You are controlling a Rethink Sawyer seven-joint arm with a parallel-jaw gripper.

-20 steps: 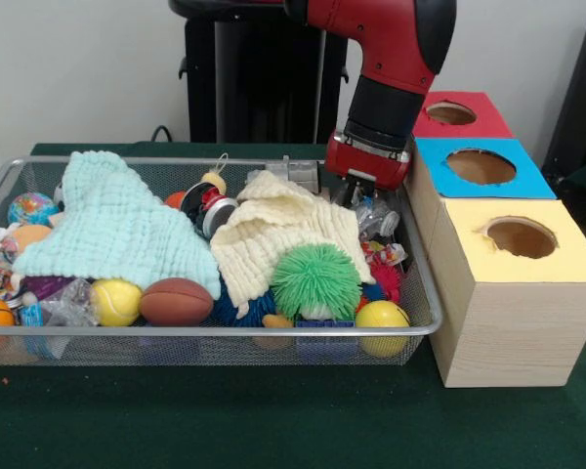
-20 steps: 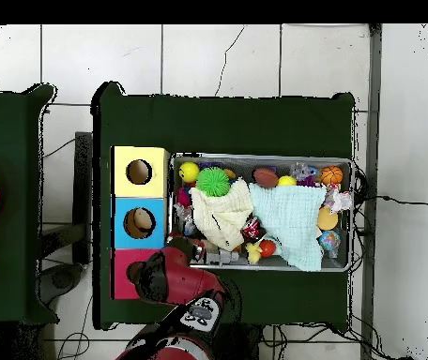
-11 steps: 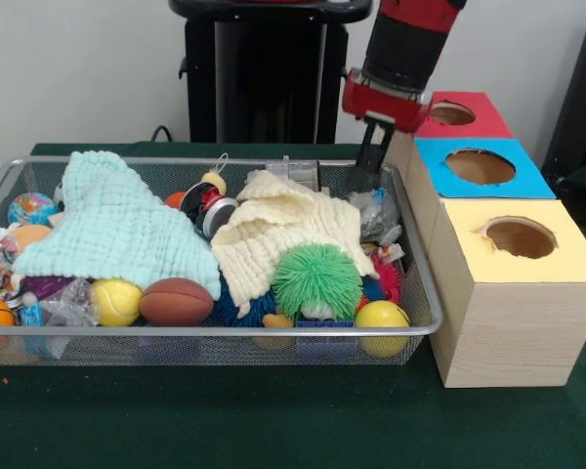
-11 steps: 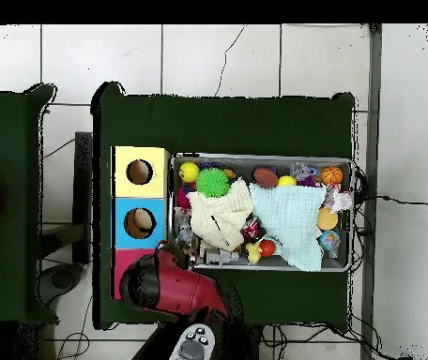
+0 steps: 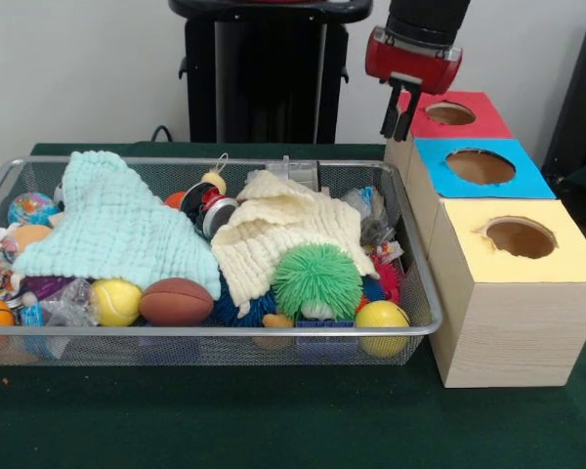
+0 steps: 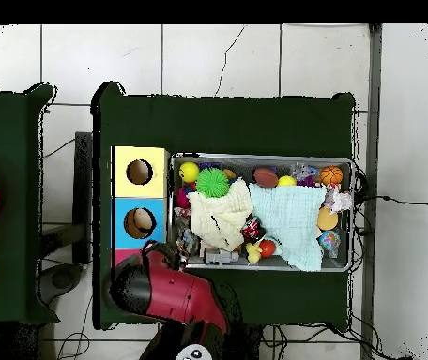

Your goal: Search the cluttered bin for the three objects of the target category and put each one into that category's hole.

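The gripper (image 5: 398,115) is held high at the bin-side edge of the red box (image 5: 469,127), just short of its hole (image 5: 450,113). This is judged to be a carry toward a drop, or an empty retreat. The jaws are closed; nothing is seen between them. In the overhead view the red box is mostly covered by the arm (image 6: 175,295). Which category is the target cannot be read, so the task's things are taken to be still among the clutter in the wire bin (image 5: 225,332), which is set just beside the red box. The blue box (image 5: 523,181) is next to the red box, and something tan is seen in its hole from above (image 6: 140,222). The cream cloth (image 5: 273,234) is draped over toys, so items below it are hidden and more searching is likely needed. Against a second ago, the gripper has been raised out of the bin end nearest the red box, where it was down by the clear crinkly wrapper (image 5: 371,210). That wrapper remains in the bin, slightly shifted, and the other contents look unchanged.
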